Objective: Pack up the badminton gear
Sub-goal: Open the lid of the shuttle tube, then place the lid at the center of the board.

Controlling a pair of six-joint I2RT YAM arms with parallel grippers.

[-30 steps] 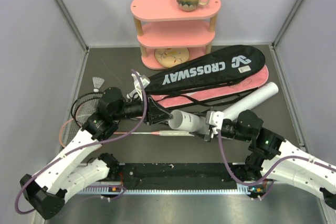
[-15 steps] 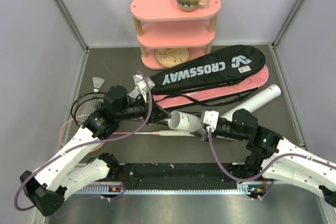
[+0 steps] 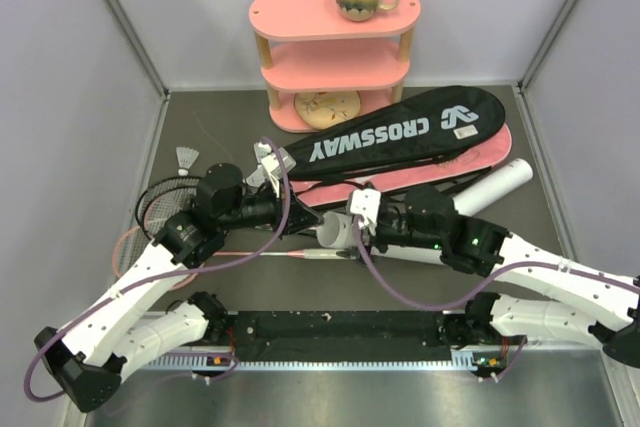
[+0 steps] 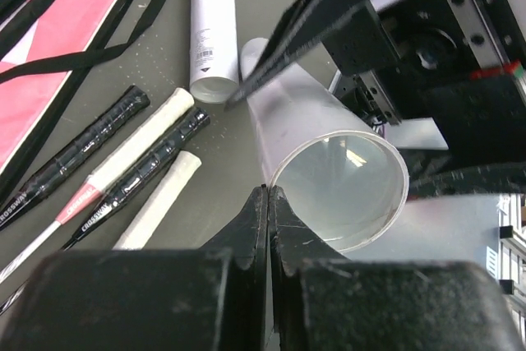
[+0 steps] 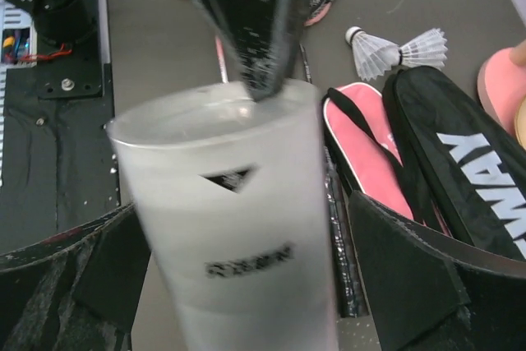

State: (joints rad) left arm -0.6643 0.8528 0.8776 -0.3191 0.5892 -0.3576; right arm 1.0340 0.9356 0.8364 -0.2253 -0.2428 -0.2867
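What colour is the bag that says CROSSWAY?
The CROSSWAY bag is black with white lettering. It shows best from the top camera.

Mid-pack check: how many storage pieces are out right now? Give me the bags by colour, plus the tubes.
Black racket bag: 1
Pink racket bag: 1
White tubes: 2 (near tube between the arms, far tube at the right)
Total: 4
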